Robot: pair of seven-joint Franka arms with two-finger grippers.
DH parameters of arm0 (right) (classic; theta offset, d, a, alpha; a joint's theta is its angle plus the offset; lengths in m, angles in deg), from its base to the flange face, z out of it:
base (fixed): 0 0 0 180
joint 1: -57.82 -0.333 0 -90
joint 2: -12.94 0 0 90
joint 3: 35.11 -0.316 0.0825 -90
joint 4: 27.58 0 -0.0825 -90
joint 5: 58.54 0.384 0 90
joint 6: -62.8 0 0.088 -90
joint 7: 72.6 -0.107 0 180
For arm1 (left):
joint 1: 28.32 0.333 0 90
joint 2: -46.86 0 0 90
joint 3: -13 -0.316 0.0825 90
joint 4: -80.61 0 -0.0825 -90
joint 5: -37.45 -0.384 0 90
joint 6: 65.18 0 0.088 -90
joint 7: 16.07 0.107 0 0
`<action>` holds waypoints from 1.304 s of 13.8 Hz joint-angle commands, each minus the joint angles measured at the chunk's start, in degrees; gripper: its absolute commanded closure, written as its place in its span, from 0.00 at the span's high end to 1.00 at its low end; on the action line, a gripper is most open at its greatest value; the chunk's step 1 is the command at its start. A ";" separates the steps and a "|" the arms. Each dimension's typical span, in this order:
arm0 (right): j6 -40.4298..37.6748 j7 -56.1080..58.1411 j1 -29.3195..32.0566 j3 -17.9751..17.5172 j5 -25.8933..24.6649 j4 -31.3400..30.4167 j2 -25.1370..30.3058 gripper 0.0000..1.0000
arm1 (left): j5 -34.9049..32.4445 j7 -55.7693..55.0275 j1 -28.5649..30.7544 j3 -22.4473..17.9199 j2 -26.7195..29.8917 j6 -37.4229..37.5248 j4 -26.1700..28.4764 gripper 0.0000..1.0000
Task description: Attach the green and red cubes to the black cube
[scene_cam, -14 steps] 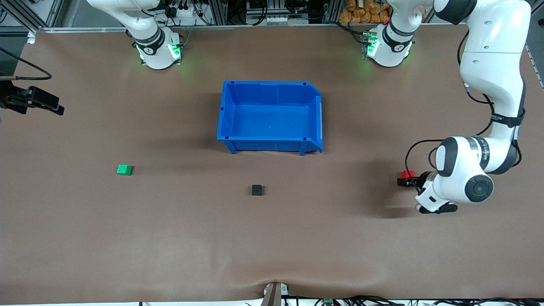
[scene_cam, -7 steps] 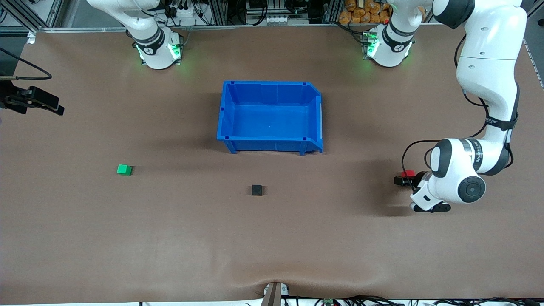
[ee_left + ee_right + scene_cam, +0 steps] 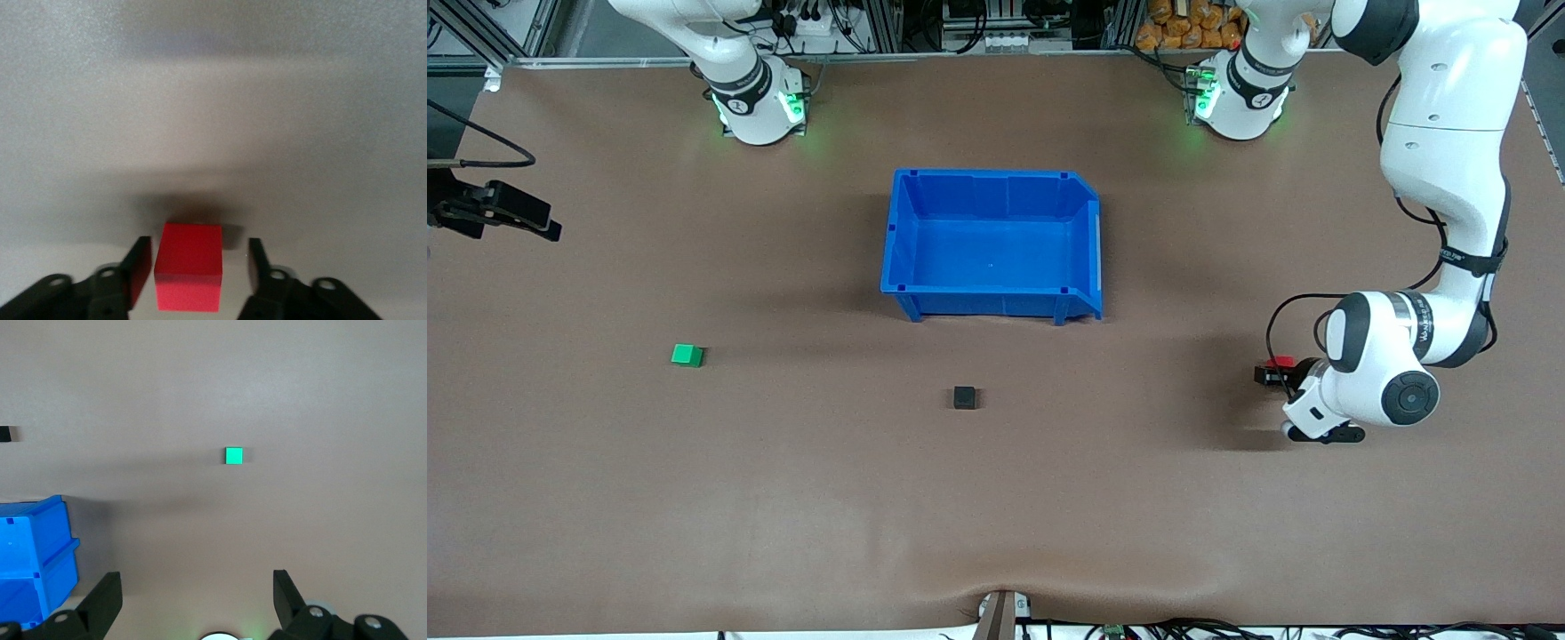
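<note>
We see the left gripper (image 3: 197, 267) low at the table's left-arm end, fingers spread astride the red cube (image 3: 189, 275) without clamping, at three o'clock from the black cube (image 3: 964, 397); green cube (image 3: 687, 356) at nine; right gripper (image 3: 193, 600) waits open.

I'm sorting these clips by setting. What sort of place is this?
Likely a robotics lab bench: two arms bolted along a brown-matted table, aluminium framing and cables along its edges, and test props only: a blue bin and small coloured cubes.

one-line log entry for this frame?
left gripper open around red cube | right gripper open, waiting | green cube, black cube apart on table
</note>
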 commanded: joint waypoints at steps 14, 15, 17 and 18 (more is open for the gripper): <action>3.59 0.71 0.73 0.34 -2.88 0.43 -21.20 1.00 | 6.56 -5.87 0.32 0.13 0.38 2.62 -1.28 0.00; 5.36 0.71 0.73 0.34 -2.71 0.43 -22.53 1.00 | 6.47 -6.15 0.24 0.04 0.56 2.62 -1.46 0.00; 7.48 0.71 0.82 0.34 -2.26 0.43 -24.46 1.00 | 6.56 -6.32 0.41 0.04 0.65 2.80 -2.68 0.00; 8.88 1.40 1.08 0.34 -2.00 0.43 -24.99 1.00 | 6.39 -8.85 -0.28 -0.05 0.04 2.80 -4.35 0.00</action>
